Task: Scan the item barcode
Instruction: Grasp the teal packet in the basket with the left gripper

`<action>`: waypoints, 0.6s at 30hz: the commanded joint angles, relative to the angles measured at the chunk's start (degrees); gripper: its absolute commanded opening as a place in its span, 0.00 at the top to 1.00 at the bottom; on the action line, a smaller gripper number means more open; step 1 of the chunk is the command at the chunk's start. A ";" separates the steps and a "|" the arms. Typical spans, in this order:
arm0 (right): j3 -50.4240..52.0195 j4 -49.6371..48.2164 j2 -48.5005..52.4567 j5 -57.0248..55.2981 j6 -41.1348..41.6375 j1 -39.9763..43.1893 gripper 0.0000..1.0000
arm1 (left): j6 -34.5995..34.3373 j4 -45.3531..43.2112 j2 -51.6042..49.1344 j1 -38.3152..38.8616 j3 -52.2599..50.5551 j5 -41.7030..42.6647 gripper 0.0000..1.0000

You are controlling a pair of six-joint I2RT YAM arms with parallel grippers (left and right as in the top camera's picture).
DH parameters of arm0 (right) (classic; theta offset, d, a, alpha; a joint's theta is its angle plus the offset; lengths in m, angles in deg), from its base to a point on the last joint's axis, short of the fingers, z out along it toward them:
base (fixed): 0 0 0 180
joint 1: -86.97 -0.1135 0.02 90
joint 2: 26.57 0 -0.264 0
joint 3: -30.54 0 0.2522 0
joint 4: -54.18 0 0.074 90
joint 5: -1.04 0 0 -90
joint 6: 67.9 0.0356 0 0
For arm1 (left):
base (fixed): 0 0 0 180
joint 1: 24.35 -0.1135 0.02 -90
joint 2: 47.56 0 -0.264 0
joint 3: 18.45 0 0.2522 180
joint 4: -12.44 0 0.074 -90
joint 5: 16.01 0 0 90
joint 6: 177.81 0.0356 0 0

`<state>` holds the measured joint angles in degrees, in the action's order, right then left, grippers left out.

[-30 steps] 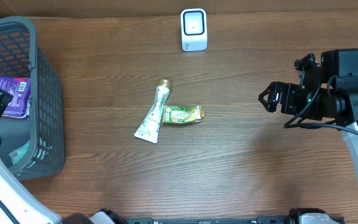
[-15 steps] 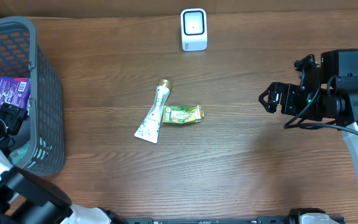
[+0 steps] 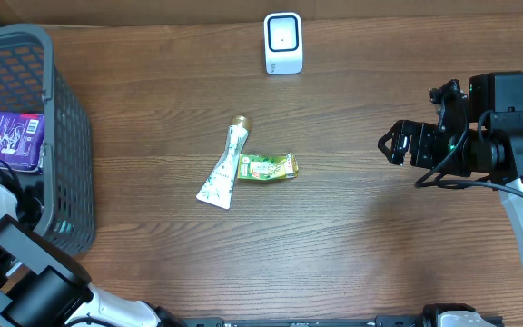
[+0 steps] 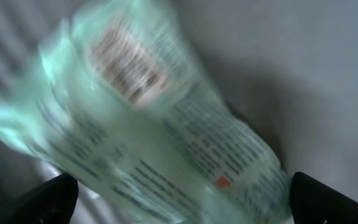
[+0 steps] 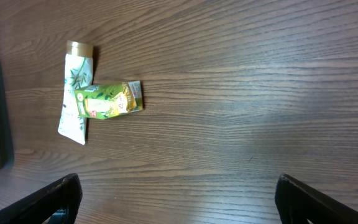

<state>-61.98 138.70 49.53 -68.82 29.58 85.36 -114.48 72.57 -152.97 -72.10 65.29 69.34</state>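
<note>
**Inspector:** Any legible labels?

**Examiner:** None. The pale green pouch (image 4: 166,124) bears a barcode patch (image 4: 129,68) and small print, all blurred. The lettering on the purple packet (image 3: 14,141) is too small to read.

**Inspector:** Where are the pouch and the grippers?

**Examiner:** The pouch lies in the grey basket (image 3: 66,136), directly under the left gripper (image 4: 182,202), whose fingers are spread wide and hold nothing. The right gripper (image 3: 393,145) is likewise wide and empty, well apart from the white tube (image 3: 223,168) and green sachet (image 3: 266,166) mid-table.

**Inspector:** Do the views differ?

**Examiner:** Only the overhead shows the white scanner (image 3: 283,43). Only the left wrist shows the barcode.

Mock shop checkout, by the look: wood-grain bench (image 3: 352,254), white barcode scanner (image 3: 283,43) standing at the far edge, grey plastic shopping basket (image 3: 66,136) holding a purple packet (image 3: 14,141), white tube (image 3: 222,168) and green sachet (image 3: 266,166) lying loose mid-bench.
</note>
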 commanded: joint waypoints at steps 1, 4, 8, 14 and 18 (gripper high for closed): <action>-1.07 -0.13 -0.09 0.26 -0.20 -0.26 0.00 | -0.11 -3.89 -0.98 -0.24 -4.33 -1.36 0.01; -1.07 -0.11 -0.09 0.26 -0.20 -0.26 0.00 | -0.11 -8.07 -1.01 -0.24 -7.85 -1.38 0.02; -1.07 -0.11 -0.09 0.24 -0.20 -0.26 0.00 | -0.11 -9.44 -1.01 -0.24 -9.53 -1.38 0.60; -1.07 -0.13 -0.09 0.24 -0.20 -0.26 0.00 | 2.69 -9.57 -0.96 -0.24 -7.93 2.82 0.96; -1.07 -0.26 -0.09 0.24 -0.20 -0.26 0.00 | 6.82 -4.26 -0.52 -0.22 -2.58 9.53 0.96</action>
<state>-61.98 138.68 49.53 -68.82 29.56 85.36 -112.45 64.37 -150.58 -72.47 60.81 70.02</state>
